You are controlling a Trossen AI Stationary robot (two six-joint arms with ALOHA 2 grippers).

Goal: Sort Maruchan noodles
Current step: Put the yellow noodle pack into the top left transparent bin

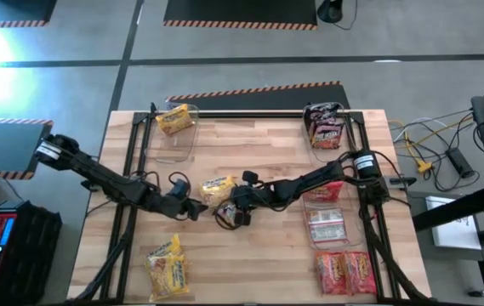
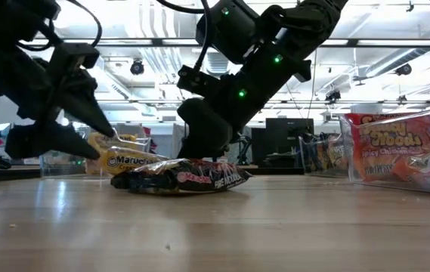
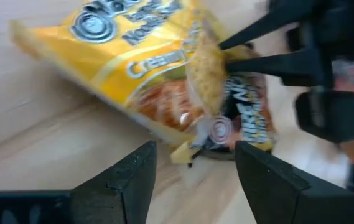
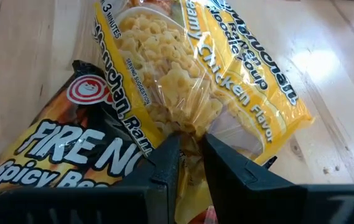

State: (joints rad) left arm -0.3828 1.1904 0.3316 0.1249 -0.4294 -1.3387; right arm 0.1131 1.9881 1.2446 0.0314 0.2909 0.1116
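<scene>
A yellow noodle packet [image 1: 218, 188] lies at the table's middle, partly over a dark packet [image 4: 52, 155] printed with fire lettering. My right gripper [image 4: 190, 144] reaches in from the table's right and is shut on the yellow packet. My left gripper [image 3: 195, 149] comes from the table's left and stands open just short of the two packets, touching nothing; the yellow packet's corner [image 3: 183, 152] lies in front of its gap. In the low view the yellow packet [image 2: 124, 160] rests behind the dark packet [image 2: 192, 178]. My right gripper pinches a bunched-up fold of the yellow packet's wrapper [image 4: 189, 127] between its two fingers, at the clear window over the noodles. The fingers [image 3: 251, 59] slant down from the table's right. The packet stays low, lying partly on the dark packet.
A clear bin [image 1: 176, 127] at the far left holds a yellow packet; another bin [image 1: 325, 127] at the far right holds dark packets. A bin [image 1: 327, 223] at the right holds pale packets. Yellow packets [image 1: 167, 270] lie near left, red-orange ones [image 1: 344, 272] near right.
</scene>
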